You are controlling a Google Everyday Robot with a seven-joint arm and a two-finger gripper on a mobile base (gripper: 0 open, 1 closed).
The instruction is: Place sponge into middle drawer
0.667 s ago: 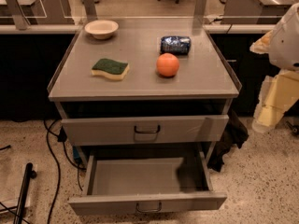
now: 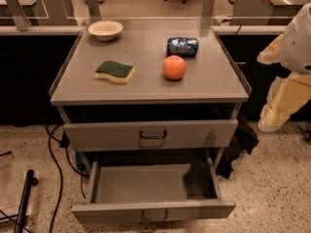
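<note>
The sponge (image 2: 114, 72), dark green on top of pale yellow foam, lies flat on the left half of the grey cabinet top (image 2: 146, 89). The middle drawer (image 2: 150, 184) is pulled open below, and its plain grey floor holds nothing. Its front with a small dark loop handle (image 2: 155, 215) faces me. My arm, white and cream, hangs at the right edge of the view, beside the cabinet. My gripper (image 2: 275, 116) is at its lower end, well apart from the sponge and the drawer.
An orange (image 2: 174, 67), a dark blue can (image 2: 182, 46) and a pale bowl (image 2: 105, 30) also sit on the cabinet top. The upper drawer (image 2: 151, 134) is shut. Cables (image 2: 54, 166) and a dark pole (image 2: 23, 200) lie on the floor at left.
</note>
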